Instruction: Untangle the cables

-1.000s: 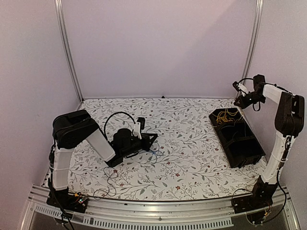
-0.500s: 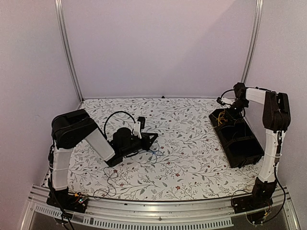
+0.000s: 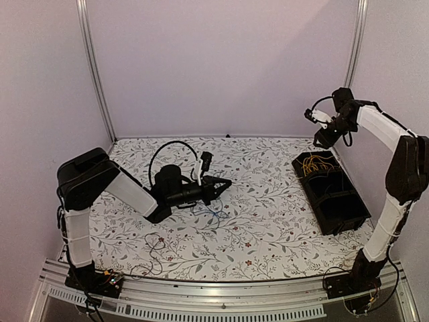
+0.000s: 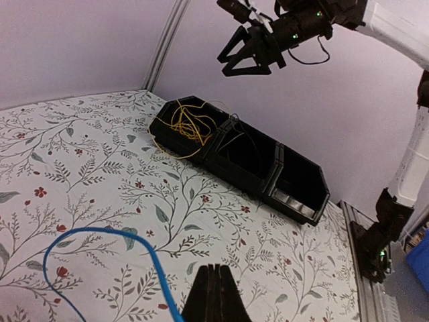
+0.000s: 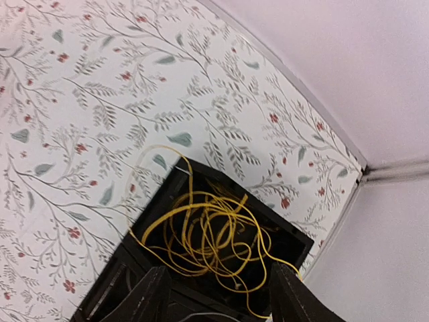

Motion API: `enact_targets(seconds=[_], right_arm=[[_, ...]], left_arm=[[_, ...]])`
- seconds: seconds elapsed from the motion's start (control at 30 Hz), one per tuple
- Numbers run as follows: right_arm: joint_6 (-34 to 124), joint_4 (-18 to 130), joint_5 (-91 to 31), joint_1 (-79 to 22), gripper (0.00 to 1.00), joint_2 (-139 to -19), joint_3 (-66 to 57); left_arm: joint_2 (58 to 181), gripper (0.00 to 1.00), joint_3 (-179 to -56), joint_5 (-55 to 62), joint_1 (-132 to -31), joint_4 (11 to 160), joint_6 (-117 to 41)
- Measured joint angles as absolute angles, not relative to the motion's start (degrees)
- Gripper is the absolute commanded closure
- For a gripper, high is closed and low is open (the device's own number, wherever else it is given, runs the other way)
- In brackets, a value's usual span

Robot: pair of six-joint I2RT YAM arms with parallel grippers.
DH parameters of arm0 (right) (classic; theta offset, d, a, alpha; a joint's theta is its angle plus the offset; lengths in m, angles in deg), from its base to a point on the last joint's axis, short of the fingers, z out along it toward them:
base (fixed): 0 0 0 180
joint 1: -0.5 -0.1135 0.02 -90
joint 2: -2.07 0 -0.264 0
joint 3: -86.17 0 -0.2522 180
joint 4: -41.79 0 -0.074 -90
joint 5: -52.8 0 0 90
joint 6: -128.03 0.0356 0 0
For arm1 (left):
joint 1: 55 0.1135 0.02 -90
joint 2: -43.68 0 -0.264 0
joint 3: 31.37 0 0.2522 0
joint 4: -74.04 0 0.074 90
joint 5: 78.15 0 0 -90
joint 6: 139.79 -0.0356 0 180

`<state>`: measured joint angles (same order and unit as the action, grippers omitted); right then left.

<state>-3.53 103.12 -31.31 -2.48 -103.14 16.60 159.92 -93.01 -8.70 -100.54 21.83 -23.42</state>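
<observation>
Judging by how things lie, the sorting looks well along but not finished. The yellow cables sit as a loose heap in the 12 o'clock compartment of the black bin, which stands at the 3 o'clock side of the table. One yellow strand hangs over the bin's rim. The blue cable lies well apart from them, curling on the table just left of centre, so yellow and blue no longer share a knot. A thin dark wire trails toward 7 o'clock; it may be the third cable, though the view is too coarse to be sure.

The left claw is low over the table with its fingers together. The blue cable runs right beside them, and I cannot tell whether it is pinched. The right claw hangs above the bin's 12 o'clock end, fingers apart and empty.

What seems left: loosening the yellow heap itself, and dealing with the blue cable and the dark wire.
</observation>
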Motion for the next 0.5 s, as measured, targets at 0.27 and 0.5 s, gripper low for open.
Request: enact_targets(seconds=[0.27, 0.5], right_arm=[[-3.2, 103.1, -7.4, -16.5, 0.39, -97.6, 16.6], [-5.4, 101.3, 2.2, -26.3, 0.32, -98.7, 15.0]], left_arm=[[157.5, 1.00, -97.8, -18.0, -100.5, 29.7, -28.9], [156.6, 1.00, -99.6, -23.8, -100.5, 36.8, -32.1]])
